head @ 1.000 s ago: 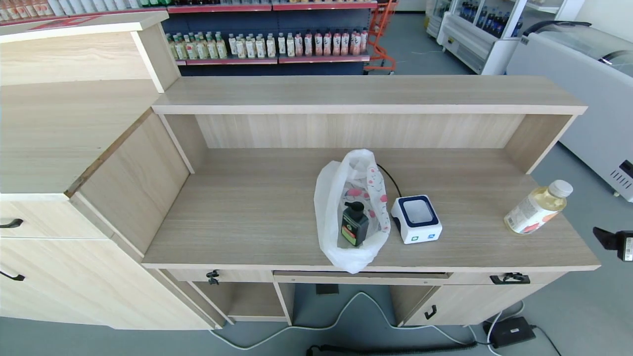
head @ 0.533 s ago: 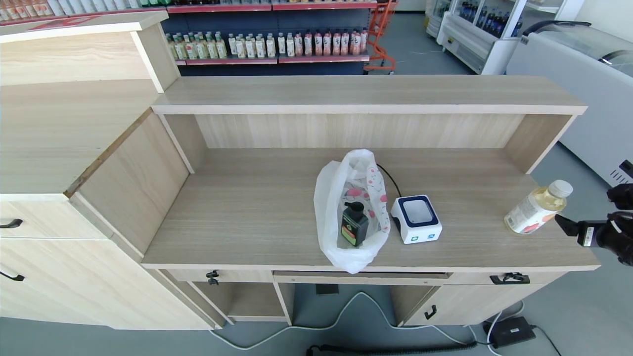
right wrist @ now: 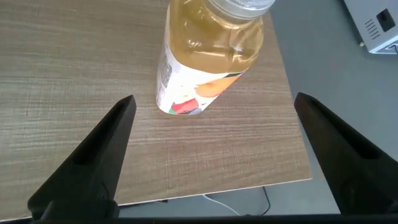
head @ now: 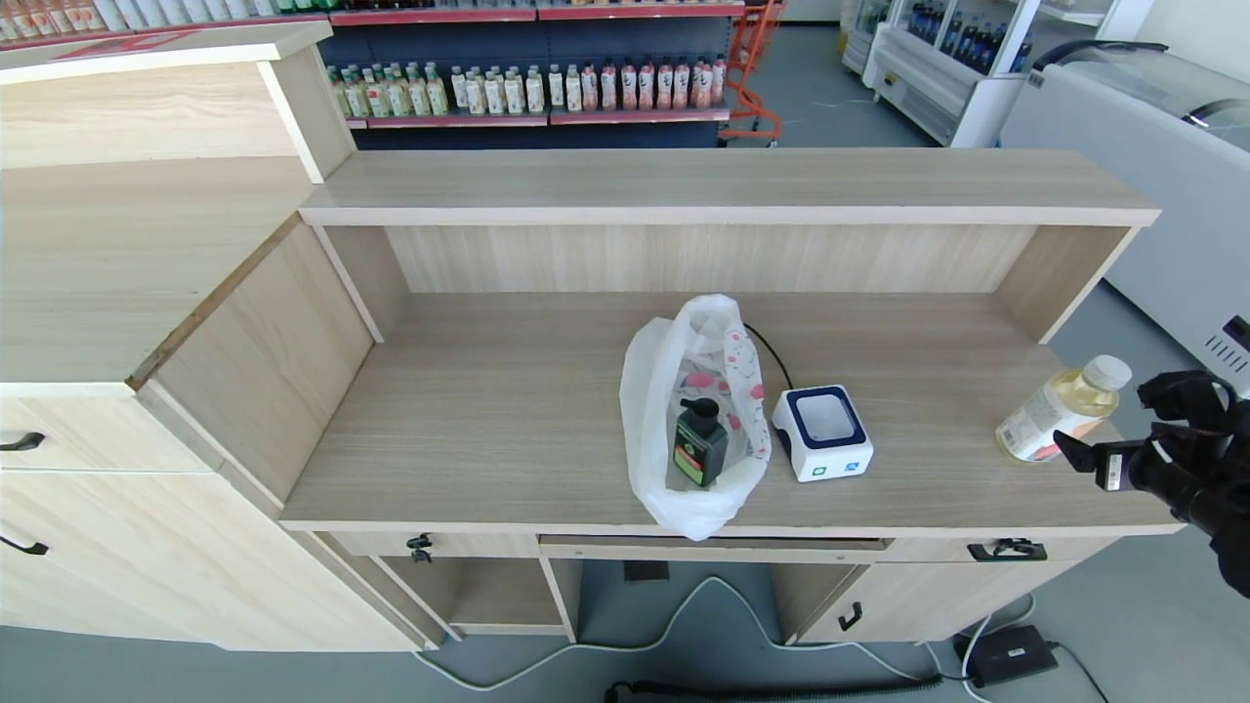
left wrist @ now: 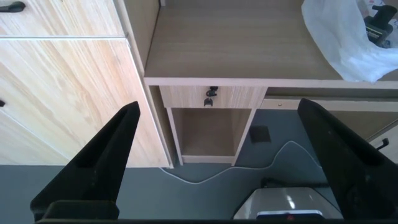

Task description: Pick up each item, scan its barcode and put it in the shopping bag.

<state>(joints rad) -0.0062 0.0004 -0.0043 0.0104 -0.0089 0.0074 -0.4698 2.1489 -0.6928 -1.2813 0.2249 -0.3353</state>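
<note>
Inside the shopping bag [head: 643, 410] stands a dark pump bottle [head: 699, 449]; both jaws wide

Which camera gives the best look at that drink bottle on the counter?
The right wrist view: the bottle sits close up, its label and yellow drink plain. The head view shows it whole but small, at the right end of the counter. The left wrist view faces the drawers and floor instead.

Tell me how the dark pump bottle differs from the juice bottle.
The pump bottle is dark with a black pump head; the juice bottle is clear, holding pale yellow liquid under a white cap. The pump bottle sits inside the shopping bag; the juice bottle stands on the bare counter by the open right pincer. Both carry labels.
</note>
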